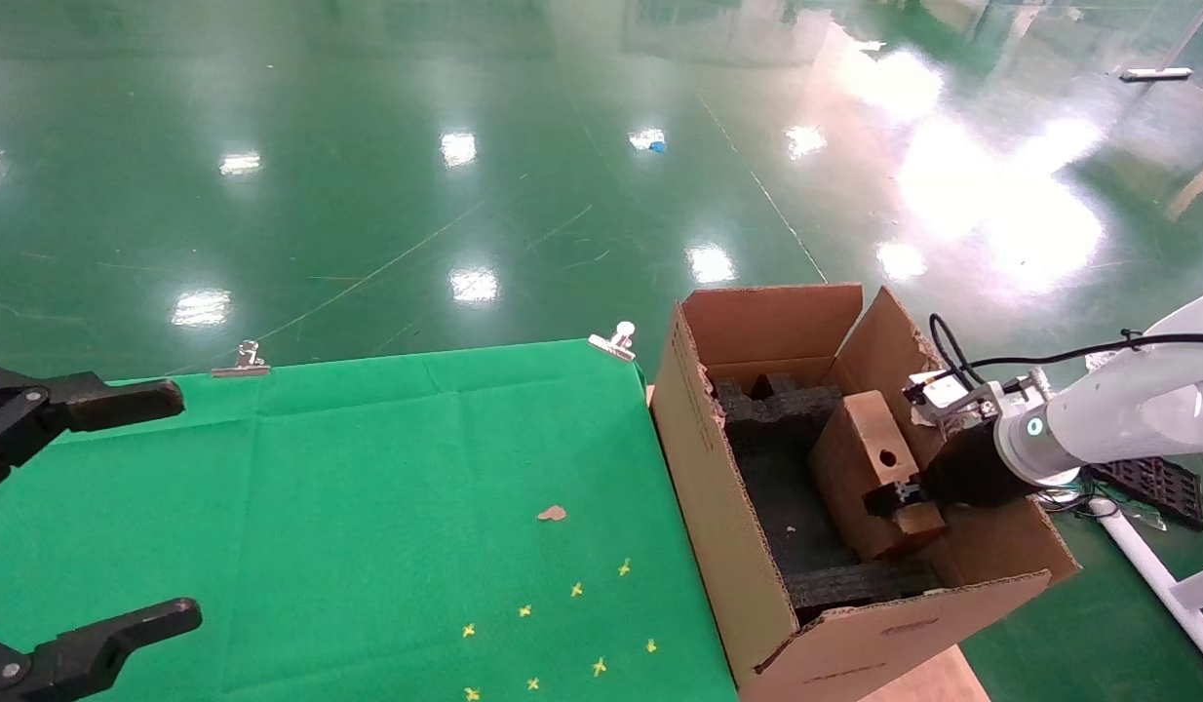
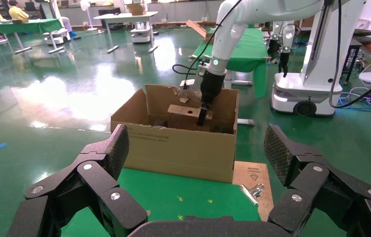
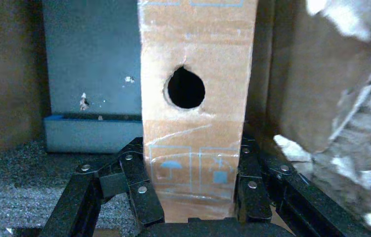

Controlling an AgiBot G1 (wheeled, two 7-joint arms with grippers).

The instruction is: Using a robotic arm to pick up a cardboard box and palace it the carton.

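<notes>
From my remote station I see a table draped in green cloth (image 1: 348, 468), fastened along its far edge by two metal clips (image 1: 241, 363), bearing a small brown scrap (image 1: 552, 513) and scattered yellow cross marks (image 1: 575, 590), above a glossy green floor (image 1: 368, 175).

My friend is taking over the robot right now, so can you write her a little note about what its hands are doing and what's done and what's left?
Right gripper: opening to release the cardboard box, fingers still on both sides of its narrow edge with the round hole.
Left gripper: open, holding nothing, parked over the green table.
Cardboard box: tilted, lowered inside the carton, above the black foam. Whether it touches the foam cannot be told.
Done: box picked up and brought into the carton.
Left: finish opening the right gripper and pull the arm out.
</notes>
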